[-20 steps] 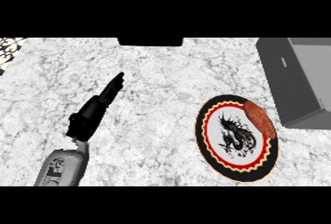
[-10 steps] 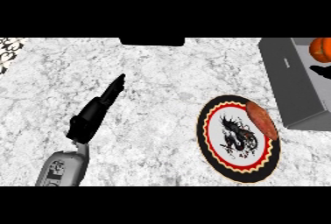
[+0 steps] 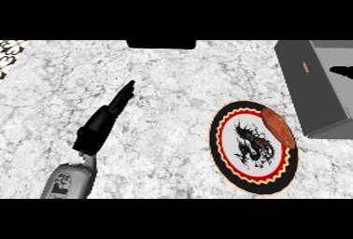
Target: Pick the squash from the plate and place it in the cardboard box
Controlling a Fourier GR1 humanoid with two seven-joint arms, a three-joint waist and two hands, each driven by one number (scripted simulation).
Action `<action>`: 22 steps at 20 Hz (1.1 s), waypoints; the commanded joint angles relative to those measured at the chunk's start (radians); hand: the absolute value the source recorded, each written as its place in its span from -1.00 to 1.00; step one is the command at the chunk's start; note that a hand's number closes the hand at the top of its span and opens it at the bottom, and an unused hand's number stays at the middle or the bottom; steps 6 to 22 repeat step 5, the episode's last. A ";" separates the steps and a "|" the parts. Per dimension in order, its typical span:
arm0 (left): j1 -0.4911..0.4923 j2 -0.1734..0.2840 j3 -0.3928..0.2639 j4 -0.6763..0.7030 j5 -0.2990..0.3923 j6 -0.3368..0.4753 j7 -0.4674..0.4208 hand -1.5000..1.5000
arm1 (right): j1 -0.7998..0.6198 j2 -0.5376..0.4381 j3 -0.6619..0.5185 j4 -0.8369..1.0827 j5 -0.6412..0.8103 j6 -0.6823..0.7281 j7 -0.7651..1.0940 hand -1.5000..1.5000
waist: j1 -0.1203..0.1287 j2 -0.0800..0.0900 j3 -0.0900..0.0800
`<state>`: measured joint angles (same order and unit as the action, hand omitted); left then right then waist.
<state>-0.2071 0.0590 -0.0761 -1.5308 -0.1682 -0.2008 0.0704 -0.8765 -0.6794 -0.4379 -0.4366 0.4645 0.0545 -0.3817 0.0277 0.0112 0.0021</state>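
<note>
A round plate (image 3: 218, 140) with a black dragon drawing and a red and black rim lies on the marble counter at the right. A long red-brown vegetable (image 3: 277, 127), which looks like a sweet potato, lies along the plate's upper right rim. Behind it at the far right stands the open box (image 3: 303, 88), which looks grey. A small black shape (image 3: 342, 71) shows inside the box at the view's right edge; it may be part of my right hand. My left hand (image 3: 103, 123) rests on the counter at the left, fingers straight, far from the plate.
A dark object (image 3: 161, 44) sits at the counter's far edge in the middle. A patterned strip (image 3: 10, 52) shows at the upper left corner. Bare marble lies between my left hand and the plate.
Half a second ago an orange round thing showed at the right edge over the box; it is gone, and a black shape shows there instead. My left hand, the plate and the red-brown vegetable have not moved.
</note>
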 commanded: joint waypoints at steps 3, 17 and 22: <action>0.029 0.008 -0.011 -0.024 -0.009 -0.005 0.003 0.00 | -0.038 -0.051 -0.188 0.075 -0.194 0.093 -0.035 -1.00 | -0.004 -0.004 0.001; -0.034 0.004 0.025 0.002 0.025 -0.011 0.011 0.00 | -0.009 -0.098 -0.227 0.119 -0.224 0.117 -0.071 -1.00 | -0.005 0.003 0.001; -0.034 0.004 0.025 0.002 0.025 -0.011 0.011 0.00 | -0.009 -0.098 -0.227 0.119 -0.224 0.117 -0.071 -1.00 | -0.005 0.003 0.001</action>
